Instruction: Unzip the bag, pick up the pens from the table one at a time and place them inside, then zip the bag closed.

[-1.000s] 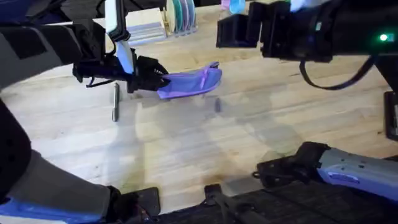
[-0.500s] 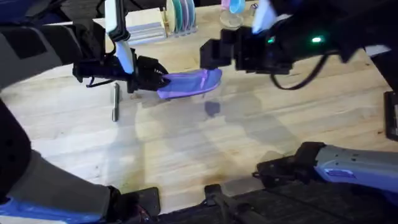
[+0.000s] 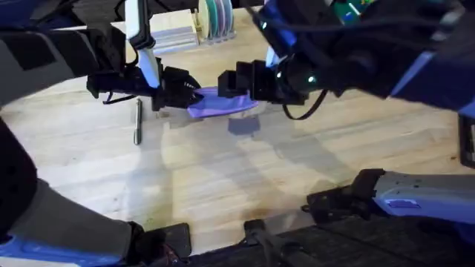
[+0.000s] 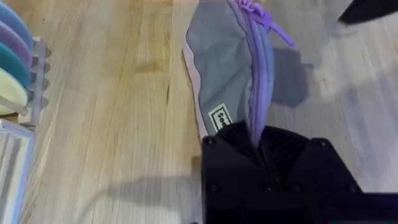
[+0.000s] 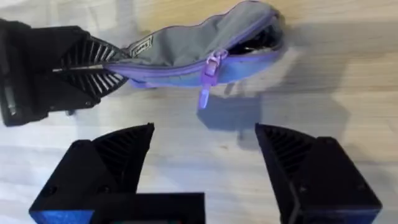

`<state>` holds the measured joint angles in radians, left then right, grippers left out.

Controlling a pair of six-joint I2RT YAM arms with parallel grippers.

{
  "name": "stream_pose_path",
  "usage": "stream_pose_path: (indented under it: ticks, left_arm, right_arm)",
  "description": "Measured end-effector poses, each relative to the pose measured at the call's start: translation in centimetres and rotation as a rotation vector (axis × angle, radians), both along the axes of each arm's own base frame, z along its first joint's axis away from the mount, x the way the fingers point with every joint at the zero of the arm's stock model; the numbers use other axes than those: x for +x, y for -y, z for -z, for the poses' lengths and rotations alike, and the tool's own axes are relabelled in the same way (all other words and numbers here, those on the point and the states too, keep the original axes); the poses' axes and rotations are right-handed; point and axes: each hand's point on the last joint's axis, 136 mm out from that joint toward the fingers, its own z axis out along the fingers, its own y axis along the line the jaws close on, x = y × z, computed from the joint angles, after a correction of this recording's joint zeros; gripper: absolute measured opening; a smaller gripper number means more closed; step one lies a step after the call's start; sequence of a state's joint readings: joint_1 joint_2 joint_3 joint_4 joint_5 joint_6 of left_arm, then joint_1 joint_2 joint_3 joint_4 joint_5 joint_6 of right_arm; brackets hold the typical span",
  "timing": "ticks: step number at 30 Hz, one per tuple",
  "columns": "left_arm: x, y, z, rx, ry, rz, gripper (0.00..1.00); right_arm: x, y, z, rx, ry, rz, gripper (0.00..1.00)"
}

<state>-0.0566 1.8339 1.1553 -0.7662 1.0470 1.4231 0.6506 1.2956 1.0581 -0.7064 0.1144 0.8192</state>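
The lavender bag (image 3: 223, 101) hangs just above the table (image 3: 223, 170), its left end pinched in my left gripper (image 3: 190, 95), which is shut on it. In the left wrist view the bag (image 4: 227, 62) runs away from the fingers (image 4: 239, 140), with the zipper pull (image 4: 268, 20) at its far end. My right gripper (image 3: 227, 84) hovers at the bag's right end, open. In the right wrist view both fingers (image 5: 115, 155) stand wide apart just short of the bag (image 5: 186, 46) and its dangling pull (image 5: 208, 78). The zipper gapes at one end. One pen (image 3: 137, 121) lies on the table left of the bag.
A rack of coloured plates (image 3: 215, 18) and a pale box (image 3: 174, 37) stand at the back of the table behind the bag. The same plates (image 4: 12, 56) show beside the bag in the left wrist view. Bare wood stretches in front of the bag.
My right arm has swung left and down from the back right to the bag's right end. The left gripper, the bag and the pen have stayed put.
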Motion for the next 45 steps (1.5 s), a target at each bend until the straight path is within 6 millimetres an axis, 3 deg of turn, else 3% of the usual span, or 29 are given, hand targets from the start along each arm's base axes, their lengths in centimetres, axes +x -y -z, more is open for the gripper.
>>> stream_pose_path:
  ticks: [11, 17, 22, 25, 34, 39, 45]
  left_arm:
    - [0.0, 0.0, 0.0, 0.000, 0.000, 0.000, 0.042]
    - [0.0, 0.0, 0.0, 0.000, 0.001, 0.000, 0.042]
    - [0.1, 0.0, 0.0, -0.002, 0.004, 0.000, 0.042]
    - [0.0, 0.1, -0.1, -0.006, 0.004, 0.003, 0.042]
    - [0.0, 0.2, -0.1, -0.007, 0.003, 0.005, 0.042]
    - [0.0, 0.2, -0.1, -0.007, 0.003, 0.006, 0.042]
    - [-0.1, 0.3, -0.1, -0.008, 0.003, 0.007, 0.042]
  right_arm:
    - [1.6, -1.1, 2.9, 0.052, 0.041, 0.023, 0.997]
    - [3.4, -0.5, 4.9, 0.038, 0.021, 0.065, 0.995]
    - [4.5, -0.3, 4.9, 0.060, 0.037, 0.086, 0.931]
    - [4.8, -0.4, 4.7, 0.075, 0.042, 0.087, 0.800]
    - [5.0, -0.4, 4.6, 0.080, 0.054, 0.091, 0.254]
    - [5.3, 0.1, 4.5, 0.051, 0.072, 0.100, 0.060]
    - [5.4, 0.3, 4.5, 0.013, 0.092, 0.061, 0.033]
